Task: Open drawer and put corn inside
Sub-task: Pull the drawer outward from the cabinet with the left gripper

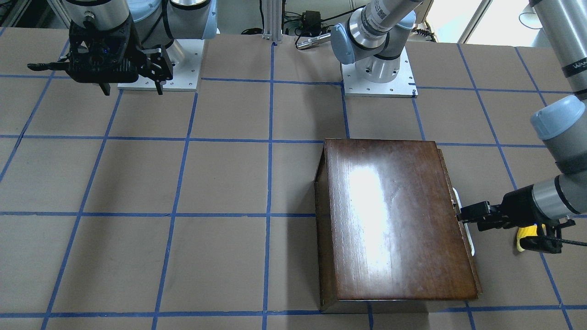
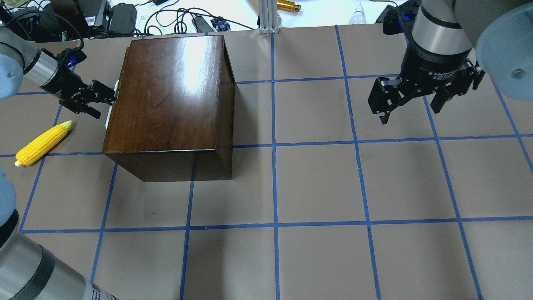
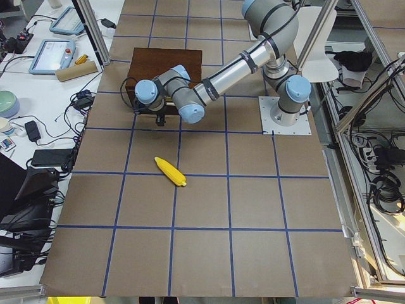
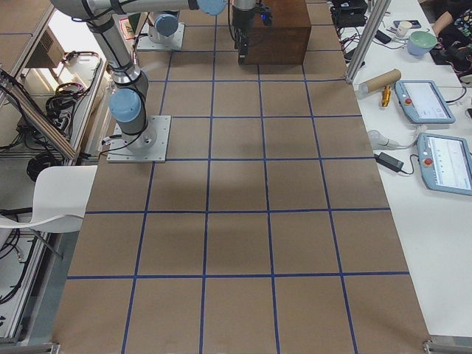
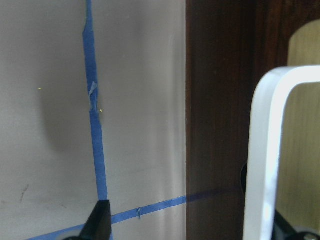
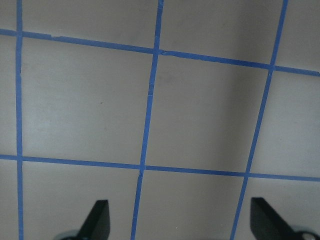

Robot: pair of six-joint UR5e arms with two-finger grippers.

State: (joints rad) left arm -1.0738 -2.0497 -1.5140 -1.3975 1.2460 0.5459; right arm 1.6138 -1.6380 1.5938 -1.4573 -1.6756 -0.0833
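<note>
The glossy dark-brown box [image 2: 170, 91] stands on the left half of the table. Its drawer front [image 1: 451, 183] sits flush with the box and carries a white loop handle [image 5: 265, 150]. My left gripper [image 2: 106, 102] is level with this handle, its fingers apart, one on each side of it. The yellow corn [image 2: 43, 143] lies flat on the table, just left of the box and apart from it; it also shows in the exterior left view [image 3: 171, 171]. My right gripper [image 2: 410, 110] is open and empty, hovering above the table at the far right.
Blue tape lines divide the brown table cover [image 2: 316, 183] into squares. Cables, chargers and a brass-coloured tool [image 2: 287, 6] lie beyond the far edge. The two arm bases [image 1: 378, 73] stand at the robot's edge of the table.
</note>
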